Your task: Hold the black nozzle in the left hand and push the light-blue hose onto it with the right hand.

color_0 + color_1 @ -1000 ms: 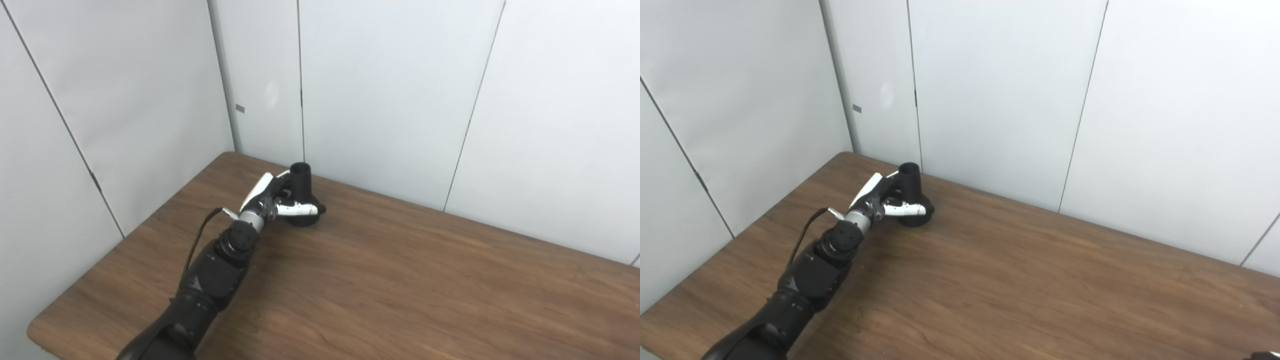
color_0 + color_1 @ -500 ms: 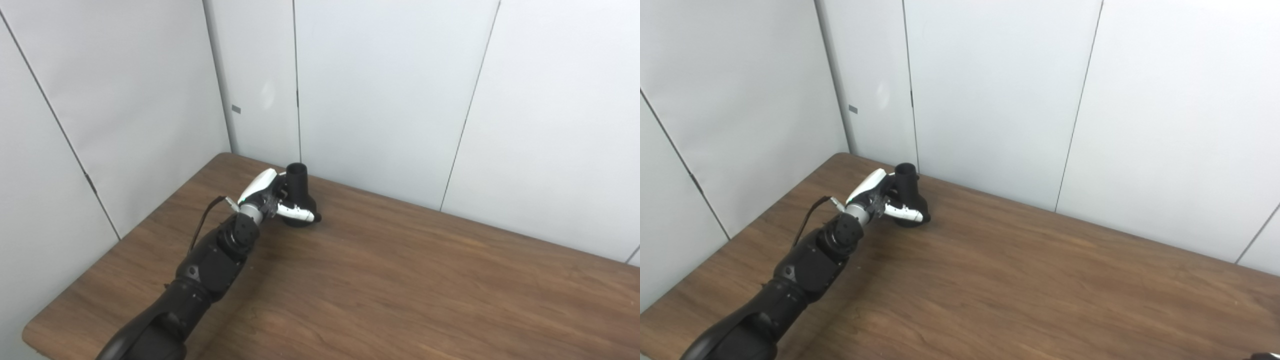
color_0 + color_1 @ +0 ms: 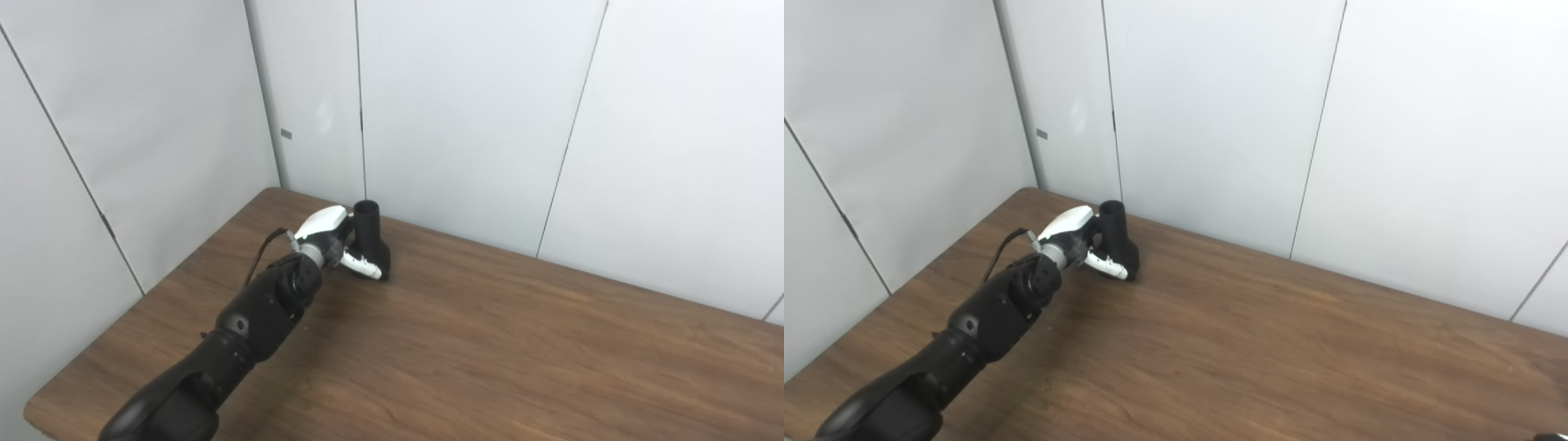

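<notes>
The black nozzle point(image 3: 368, 225) stands near the table's far left corner, narrow neck up and wider base down. My left hand point(image 3: 331, 242) is wrapped around it from the left. The white thumb point(image 3: 362, 267) crosses the front of the base, and the other fingers are hidden behind the neck. The same grasp shows in the right eye view, hand point(image 3: 1077, 237) against nozzle point(image 3: 1115, 225). No light-blue hose appears in either view. My right hand is out of the left eye view, and only a tiny bit of it shows in the right eye view.
The brown wooden table point(image 3: 490, 343) runs from the left corner to the right edge of the picture. White wall panels point(image 3: 465, 122) rise close behind the nozzle and along the table's left side. A tiny dark sliver point(image 3: 1546, 437) shows at the bottom right corner.
The camera has shifted slightly. My left hand has rolled over and closed round the nozzle, with the thumb dropping across its base. The nozzle has turned, so its base now looks narrower.
</notes>
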Robot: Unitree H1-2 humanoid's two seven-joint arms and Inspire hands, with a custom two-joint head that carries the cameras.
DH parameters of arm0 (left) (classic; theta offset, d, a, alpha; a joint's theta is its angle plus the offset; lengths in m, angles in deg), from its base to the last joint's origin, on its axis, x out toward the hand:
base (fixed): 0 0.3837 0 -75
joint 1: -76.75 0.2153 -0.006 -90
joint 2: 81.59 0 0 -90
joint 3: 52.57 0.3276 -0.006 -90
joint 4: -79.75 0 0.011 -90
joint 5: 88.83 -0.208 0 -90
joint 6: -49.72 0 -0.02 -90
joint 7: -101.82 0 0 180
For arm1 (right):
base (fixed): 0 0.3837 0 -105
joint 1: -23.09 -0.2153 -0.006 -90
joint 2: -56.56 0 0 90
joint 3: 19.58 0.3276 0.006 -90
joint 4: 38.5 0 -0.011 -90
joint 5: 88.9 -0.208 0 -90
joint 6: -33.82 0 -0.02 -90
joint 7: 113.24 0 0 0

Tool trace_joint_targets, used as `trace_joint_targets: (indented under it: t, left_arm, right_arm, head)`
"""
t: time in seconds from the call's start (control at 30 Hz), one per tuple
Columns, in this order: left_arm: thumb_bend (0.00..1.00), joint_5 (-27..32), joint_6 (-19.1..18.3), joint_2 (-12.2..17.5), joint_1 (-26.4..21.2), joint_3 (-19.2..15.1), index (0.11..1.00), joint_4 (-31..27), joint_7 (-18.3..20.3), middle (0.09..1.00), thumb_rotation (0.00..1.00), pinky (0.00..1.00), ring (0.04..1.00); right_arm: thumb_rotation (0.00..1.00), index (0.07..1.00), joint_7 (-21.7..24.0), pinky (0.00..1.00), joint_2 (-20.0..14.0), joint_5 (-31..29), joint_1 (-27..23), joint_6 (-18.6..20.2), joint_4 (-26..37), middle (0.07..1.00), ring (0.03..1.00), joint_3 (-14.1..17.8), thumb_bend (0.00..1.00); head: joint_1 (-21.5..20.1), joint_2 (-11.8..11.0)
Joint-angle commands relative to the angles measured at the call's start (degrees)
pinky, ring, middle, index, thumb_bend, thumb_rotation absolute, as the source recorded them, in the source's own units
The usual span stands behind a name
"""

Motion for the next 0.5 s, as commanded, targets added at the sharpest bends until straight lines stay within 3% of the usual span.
trace_joint_targets:
  t: [0.0,0.17,0.27,0.47]
  left_arm:
    - [1.00,-0.9,-3.6,2.2,1.5,0.3,0.896,1.6,2.1,0.894,0.23,0.70,0.843]
    - [1.00,-1.2,-4.0,2.5,1.5,0.2,0.895,0.9,3.8,0.905,0.27,0.72,0.864]
    - [1.00,-1.9,-5.2,2.4,1.7,0.2,0.877,-0.1,4.4,0.872,0.46,0.69,0.832]
    - [1.00,-4.3,-6.8,2.4,1.8,1.3,0.844,-1.0,4.5,0.850,0.55,0.70,0.815]
  right_arm:
    - [0.60,0.463,-0.3,0.33,-1.0,-0.1,0.6,0.1,0.1,0.496,0.448,0.7,1.00]
    - [0.60,0.465,-0.4,0.33,-0.9,-0.1,0.7,0.5,0.5,0.500,0.452,0.7,1.00]
    - [0.61,0.467,-0.3,0.33,-1.0,-0.1,0.7,-0.2,0.2,0.499,0.451,0.7,1.00]
    - [0.61,0.469,-0.3,0.34,-1.0,-0.1,0.8,0.0,0.4,0.505,0.457,0.7,1.00]
  head:
    - [0.0,0.0]
    - [-0.1,0.1]
    - [0.0,0.3]
    - [-0.1,0.3]
